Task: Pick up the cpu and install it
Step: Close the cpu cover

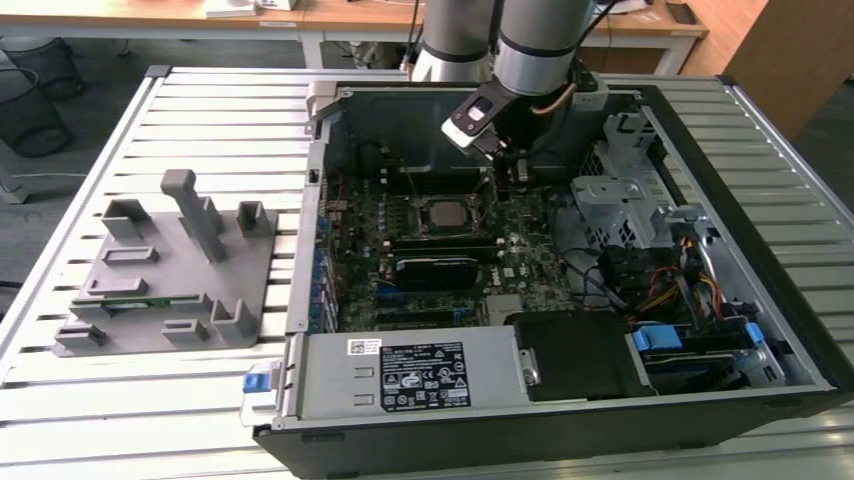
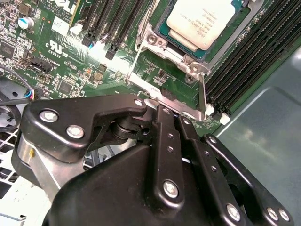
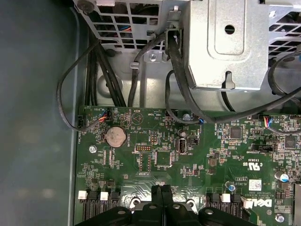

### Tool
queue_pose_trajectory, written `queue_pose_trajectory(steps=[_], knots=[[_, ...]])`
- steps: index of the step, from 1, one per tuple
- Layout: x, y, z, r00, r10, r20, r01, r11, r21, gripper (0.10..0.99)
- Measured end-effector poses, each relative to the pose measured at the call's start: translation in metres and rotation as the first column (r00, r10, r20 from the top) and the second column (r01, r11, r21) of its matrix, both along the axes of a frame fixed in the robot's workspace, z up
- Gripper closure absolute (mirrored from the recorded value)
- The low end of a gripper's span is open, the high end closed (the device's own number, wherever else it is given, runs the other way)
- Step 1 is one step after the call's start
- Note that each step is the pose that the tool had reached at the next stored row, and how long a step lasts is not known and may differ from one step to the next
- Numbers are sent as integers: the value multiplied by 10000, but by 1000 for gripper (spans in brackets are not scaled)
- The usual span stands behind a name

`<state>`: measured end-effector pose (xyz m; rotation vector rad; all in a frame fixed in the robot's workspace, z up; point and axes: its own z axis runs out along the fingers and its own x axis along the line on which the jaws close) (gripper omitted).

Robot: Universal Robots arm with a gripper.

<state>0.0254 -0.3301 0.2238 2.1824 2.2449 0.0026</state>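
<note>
- Exterior view: arm [image 1: 534, 40] reaches down into the open computer case [image 1: 315, 200] on the slatted table [image 1: 200, 120].
- The gripper [image 1: 514, 165] hangs above the motherboard [image 1: 534, 260], near the back wall.
- The cpu [image 1: 445, 212] lies flat in the socket mid-board, apart from the gripper and towards the exterior view's left of it.
- A grey fixture [image 1: 174, 270] sits on the table beside the case.
- Second wrist view: the cpu [image 2: 202, 21] is seated inside the metal socket frame [image 2: 151, 44], between the memory slots [image 2: 117, 19].
- The gripper [image 2: 162, 109] is just by the frame's near edge; can't tell whether it touches.
- First wrist view: the fingers [image 3: 157, 195] are pressed together with nothing between them, so the gripper [image 3: 161, 188] is clenched and empty.
- It sits over the motherboard [image 3: 188, 160], with the coin cell [image 3: 115, 136], cables [image 3: 174, 70] and metal cage [image 3: 225, 42] beyond.
</note>
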Motion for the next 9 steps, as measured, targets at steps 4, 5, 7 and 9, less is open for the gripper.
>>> queue_pose_trajectory(steps=[4, 5, 7, 9], knots=[[-15, 0, -9, 10000, 0, -2, 0, 10000, 0, 980], [-18, 0, -12, 10000, 0, -2, 0, 10000, 0, 980], [-24, 0, -17, 10000, 0, -2, 0, 10000, 1, 980], [-29, 0, -22, 10000, 1, -4, -1, 10000, 0, 980]])
